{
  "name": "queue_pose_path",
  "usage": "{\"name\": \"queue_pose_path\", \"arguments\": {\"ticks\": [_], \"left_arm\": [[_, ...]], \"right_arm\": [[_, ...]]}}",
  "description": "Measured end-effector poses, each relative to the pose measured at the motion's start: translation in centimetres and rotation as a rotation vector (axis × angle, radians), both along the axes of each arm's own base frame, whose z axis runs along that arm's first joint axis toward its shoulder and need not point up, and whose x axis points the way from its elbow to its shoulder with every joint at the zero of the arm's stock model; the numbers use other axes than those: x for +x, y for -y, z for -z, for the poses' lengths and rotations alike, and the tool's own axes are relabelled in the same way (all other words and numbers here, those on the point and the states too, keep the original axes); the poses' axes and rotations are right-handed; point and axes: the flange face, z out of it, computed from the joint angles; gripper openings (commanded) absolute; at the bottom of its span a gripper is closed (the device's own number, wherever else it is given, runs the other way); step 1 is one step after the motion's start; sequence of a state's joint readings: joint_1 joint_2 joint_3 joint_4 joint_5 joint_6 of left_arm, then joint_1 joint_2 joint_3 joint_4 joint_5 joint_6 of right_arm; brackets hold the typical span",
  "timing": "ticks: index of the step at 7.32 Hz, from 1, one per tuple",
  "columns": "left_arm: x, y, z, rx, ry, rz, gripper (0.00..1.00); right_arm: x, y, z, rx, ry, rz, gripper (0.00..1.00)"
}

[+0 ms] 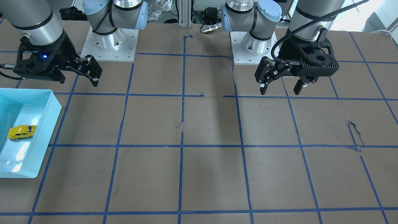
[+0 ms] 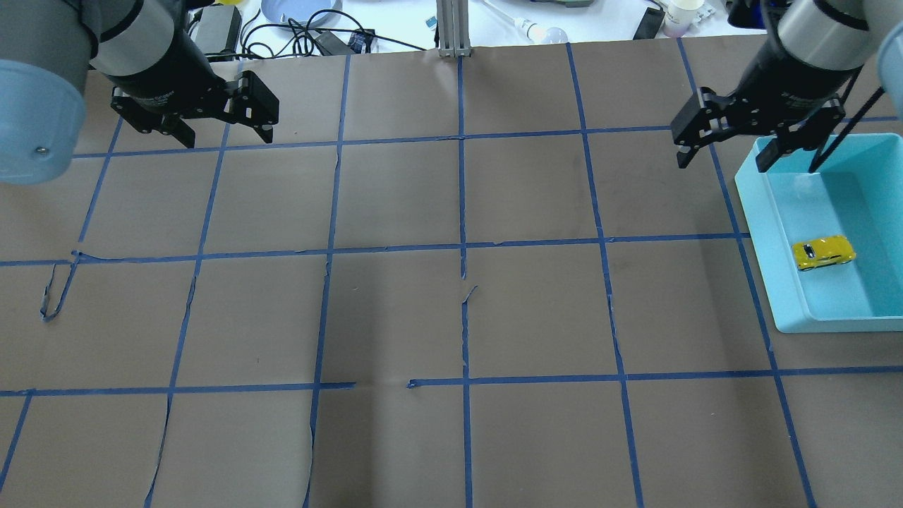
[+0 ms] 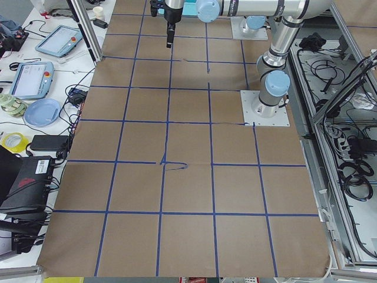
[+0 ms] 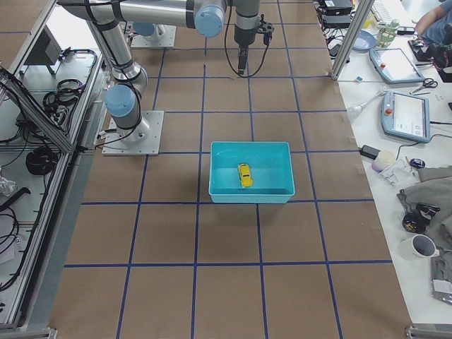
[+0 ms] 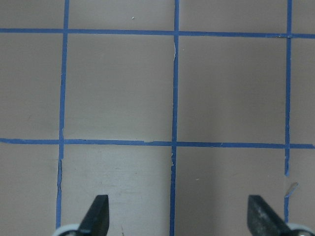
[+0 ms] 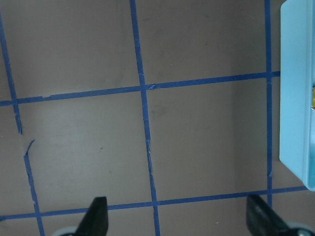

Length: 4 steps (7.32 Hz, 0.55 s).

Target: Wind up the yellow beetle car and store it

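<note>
Here, one yellow beetle car (image 2: 823,252), inside one turquoise bin (image 2: 839,323)

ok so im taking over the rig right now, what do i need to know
Left gripper: open, empty, raised over bare table on its own side.
Right gripper: open, empty, raised by the far corner of the teal bin.
Yellow beetle car: on its wheels on the bin floor, near the middle, with nothing touching it.
Done: the car is in the bin, so storing looks finished.
Left: probably nothing to move. The pictures cannot show whether the car was wound up, so check that if it matters.
</note>
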<state>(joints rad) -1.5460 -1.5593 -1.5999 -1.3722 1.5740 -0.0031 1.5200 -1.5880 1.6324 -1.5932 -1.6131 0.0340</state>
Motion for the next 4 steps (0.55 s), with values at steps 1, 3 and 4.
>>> {"name": "queue_pose_path", "arguments": {"ticks": [1,3,4], "left_arm": [[0.0,0.0,0.0,0.000,0.000,0.000,1.00],[0.0,0.0,0.0,0.000,0.001,0.000,1.00],[0.0,0.0,0.0,0.000,0.001,0.000,1.00]], "right_arm": [[1.5,-0.4,0.1,-0.001,-0.047,-0.004,1.00],[3.3,-0.4,-0.3,-0.026,0.004,0.023,1.00],[3.8,-0.2,-0.5,-0.039,0.050,0.028,1.00]]}}
